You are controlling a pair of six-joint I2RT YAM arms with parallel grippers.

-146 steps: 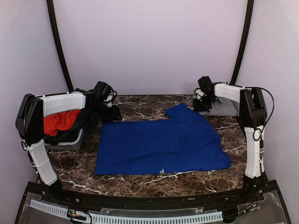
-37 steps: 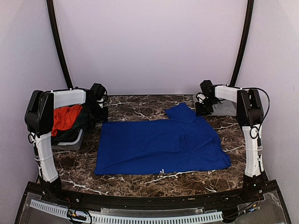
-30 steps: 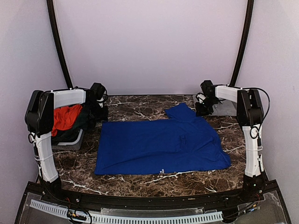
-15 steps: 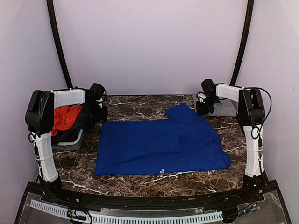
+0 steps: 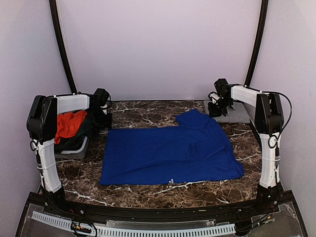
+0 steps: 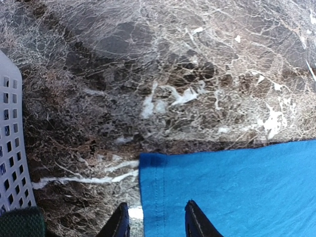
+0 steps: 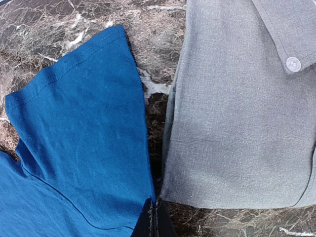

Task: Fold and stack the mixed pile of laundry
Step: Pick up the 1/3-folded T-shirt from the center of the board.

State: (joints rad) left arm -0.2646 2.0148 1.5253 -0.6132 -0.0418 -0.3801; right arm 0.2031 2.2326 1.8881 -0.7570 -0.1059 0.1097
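Dark marble table (image 5: pixel 148 190) under lilac walls (image 5: pixel 158 49), and we're early in this one. One grey shirt (image 7: pixel 232 113) lies folded at the far right. The royal-blue T-shirt (image 5: pixel 168 155) is spread flat mid-table, not yet folded. The left gripper (image 6: pixel 157 222) hovers with jaws spread over the T-shirt's far-left corner. The right gripper (image 7: pixel 155 217), pressed together, sits at the sleeve edge. The red-orange garment (image 5: pixel 69 123) and dark cloth (image 5: pixel 86 129) wait in the basket (image 5: pixel 74 150).

- The top camera sat high behind the near edge of the worktop (image 5: pixel 148 190), faced its far edge, and took in the whole surface from afar.
- The left wrist camera looked down, close, at the far-left part, on a corner of the royal-blue T-shirt (image 6: pixel 227 192).
- The right wrist camera looked down, close, near the far-right corner, on that T-shirt's sleeve beside the grey shirt (image 7: pixel 237 113).
- The top view shared both patches.
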